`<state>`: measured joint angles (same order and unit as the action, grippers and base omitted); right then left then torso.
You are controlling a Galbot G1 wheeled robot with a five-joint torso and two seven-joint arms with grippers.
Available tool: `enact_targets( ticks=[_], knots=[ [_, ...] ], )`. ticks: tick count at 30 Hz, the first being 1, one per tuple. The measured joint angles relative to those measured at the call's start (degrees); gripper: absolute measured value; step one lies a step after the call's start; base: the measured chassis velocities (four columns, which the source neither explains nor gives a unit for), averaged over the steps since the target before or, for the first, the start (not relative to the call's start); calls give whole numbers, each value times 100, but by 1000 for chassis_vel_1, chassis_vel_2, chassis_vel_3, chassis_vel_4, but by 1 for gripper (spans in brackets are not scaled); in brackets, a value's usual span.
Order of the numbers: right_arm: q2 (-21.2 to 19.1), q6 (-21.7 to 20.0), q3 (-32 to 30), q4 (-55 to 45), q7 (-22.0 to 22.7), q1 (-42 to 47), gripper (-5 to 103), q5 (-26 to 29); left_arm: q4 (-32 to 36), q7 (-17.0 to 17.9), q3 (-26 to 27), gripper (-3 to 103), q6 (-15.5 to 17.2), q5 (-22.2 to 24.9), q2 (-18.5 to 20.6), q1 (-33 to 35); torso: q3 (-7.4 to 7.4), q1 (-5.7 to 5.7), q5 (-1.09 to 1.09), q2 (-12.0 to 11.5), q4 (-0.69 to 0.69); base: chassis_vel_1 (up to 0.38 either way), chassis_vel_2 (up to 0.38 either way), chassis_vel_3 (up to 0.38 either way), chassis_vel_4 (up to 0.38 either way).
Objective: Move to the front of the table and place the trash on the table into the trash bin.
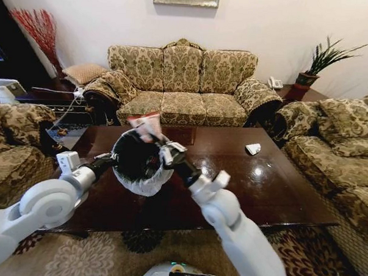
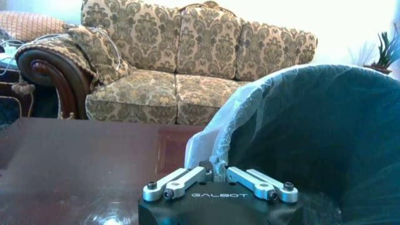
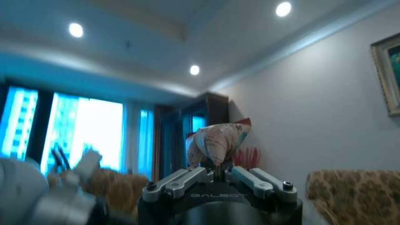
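Observation:
My left gripper (image 1: 114,160) is shut on the rim of the trash bin (image 1: 140,186), holding it tilted in the air over the near left part of the table (image 1: 279,191). In the left wrist view the left gripper (image 2: 216,174) pinches the white bag at the edge of the trash bin (image 2: 300,131). My right gripper (image 1: 156,138) is shut on a crumpled white and red wrapper (image 1: 145,121) just above the bin's mouth. The right wrist view shows that wrapper (image 3: 218,140) pinched in the right gripper (image 3: 216,171). A white paper wad (image 1: 252,149) lies on the table's far right.
A patterned sofa (image 1: 183,83) stands behind the table, with armchairs at the left (image 1: 13,143) and right (image 1: 343,139). A potted plant (image 1: 315,64) sits on a side table at the back right. Patterned carpet (image 1: 105,257) lies under me.

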<state>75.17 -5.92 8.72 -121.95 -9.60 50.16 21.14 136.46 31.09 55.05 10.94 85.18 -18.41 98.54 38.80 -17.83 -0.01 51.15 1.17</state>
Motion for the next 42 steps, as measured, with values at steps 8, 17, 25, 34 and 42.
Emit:
enact_targets(
  ticks=[8, 17, 25, 34, 42],
  knots=[
    [-69, -200, 80, 16, 74, 12, 27, -291, -54, -14, 0, 0, 5, -31, -56, -45, 0, 1, 2, 0, -1, 0, 0, 0, 0],
    [-152, -200, -99, -238, 193, 104, 55, -187, -74, -36, -12, 0, 5, -33, -78, -32, 0, 1, 2, -1, -1, 0, 0, 0, 0],
    [-67, -283, -893, -656, 1318, 381, 83, 665, -79, -49, -12, 0, 5, -55, -184, -22, -1, 1, 1, -1, 0, 0, 0, 0, 0],
    [-359, -429, -3095, 1516, 2316, 280, 100, 2549, -14, -79, 2, 0, -23, -124, -322, -28, 1, 0, 4, -1, -2, 0, 0, 0, 0],
    [-698, 417, -3444, 4796, 2184, -824, 100, 2234, 84, -159, -7, 0, -44, -257, -681, 4, 1, 0, 4, -1, 0, -119, -129, 135, 135]
  ],
)
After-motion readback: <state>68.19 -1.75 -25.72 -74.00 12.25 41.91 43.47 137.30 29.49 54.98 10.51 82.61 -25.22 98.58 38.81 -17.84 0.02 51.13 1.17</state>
